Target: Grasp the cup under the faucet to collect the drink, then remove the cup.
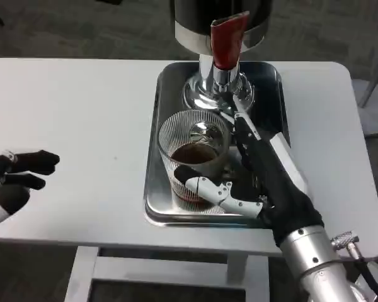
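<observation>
R hand (258, 182) wraps the cup (194, 151), thumb in front, fingers behind. Cup at frame centre on tray (152, 201), drink inside, below-left of faucet (227, 44). Step: removal. Next you lift level, clear the tray lip w/o spill. L hand (12, 179) idles at left edge, loosely curled, holds nothing.

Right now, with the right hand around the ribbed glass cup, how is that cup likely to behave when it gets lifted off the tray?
The cup looks like rigid ribbed glass, so probably stiff and breakable; the ribs may help the right hand hold. Its dark liquid could slosh if tilted. The shiny metal tray may let it slide.
</observation>
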Robot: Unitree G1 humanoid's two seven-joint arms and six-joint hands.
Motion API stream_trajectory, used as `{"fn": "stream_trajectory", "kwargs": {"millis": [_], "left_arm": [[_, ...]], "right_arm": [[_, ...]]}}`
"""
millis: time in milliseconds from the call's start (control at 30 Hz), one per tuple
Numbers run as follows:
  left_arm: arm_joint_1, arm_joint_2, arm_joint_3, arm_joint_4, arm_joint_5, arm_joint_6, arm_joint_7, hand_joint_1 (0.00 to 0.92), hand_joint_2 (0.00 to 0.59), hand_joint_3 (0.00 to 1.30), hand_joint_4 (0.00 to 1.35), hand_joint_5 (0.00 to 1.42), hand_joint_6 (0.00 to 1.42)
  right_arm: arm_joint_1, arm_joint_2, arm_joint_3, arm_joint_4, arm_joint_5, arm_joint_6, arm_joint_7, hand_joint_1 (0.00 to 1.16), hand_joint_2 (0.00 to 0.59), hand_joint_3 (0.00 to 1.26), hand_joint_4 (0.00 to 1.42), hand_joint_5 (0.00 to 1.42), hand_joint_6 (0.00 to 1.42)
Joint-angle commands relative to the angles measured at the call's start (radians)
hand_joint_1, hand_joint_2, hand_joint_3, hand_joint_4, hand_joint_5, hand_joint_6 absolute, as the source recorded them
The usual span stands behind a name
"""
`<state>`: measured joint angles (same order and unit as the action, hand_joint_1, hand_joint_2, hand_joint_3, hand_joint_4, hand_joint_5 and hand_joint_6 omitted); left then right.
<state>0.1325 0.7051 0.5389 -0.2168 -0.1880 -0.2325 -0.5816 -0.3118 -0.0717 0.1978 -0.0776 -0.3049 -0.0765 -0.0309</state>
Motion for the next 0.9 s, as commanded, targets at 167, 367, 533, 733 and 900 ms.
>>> {"fn": "stream_trajectory", "kwargs": {"millis": [167,367,533,733,900], "left_arm": [[0.020,0.015,0.018,0.000,-0.001,-0.011,-0.010,0.000,0.067,0.32,0.28,0.33,0.35],[0.019,0.016,0.018,0.002,-0.003,-0.009,-0.011,0.000,0.067,0.32,0.28,0.33,0.35],[0.017,0.016,0.018,0.003,-0.004,-0.010,-0.011,0.000,0.067,0.32,0.28,0.33,0.35],[0.009,0.017,0.013,0.009,-0.004,-0.009,-0.010,0.000,0.066,0.32,0.29,0.33,0.35],[0.007,0.020,0.017,0.017,-0.003,-0.012,-0.011,0.000,0.066,0.32,0.29,0.33,0.35]], "right_arm": [[0.024,0.019,0.011,-0.007,-0.033,-0.027,-0.046,0.73,0.234,0.12,0.23,0.27,0.41],[0.024,0.023,0.013,0.001,-0.033,-0.030,-0.051,0.74,0.238,0.20,0.28,0.30,0.44],[0.023,0.030,0.013,0.013,-0.031,-0.038,-0.057,0.75,0.239,0.24,0.31,0.35,0.47],[0.023,0.038,0.013,0.022,-0.038,-0.050,-0.076,0.75,0.235,0.28,0.38,0.41,0.52],[0.020,0.047,0.018,0.029,-0.059,-0.062,-0.108,0.76,0.240,0.29,0.43,0.44,0.57]]}}
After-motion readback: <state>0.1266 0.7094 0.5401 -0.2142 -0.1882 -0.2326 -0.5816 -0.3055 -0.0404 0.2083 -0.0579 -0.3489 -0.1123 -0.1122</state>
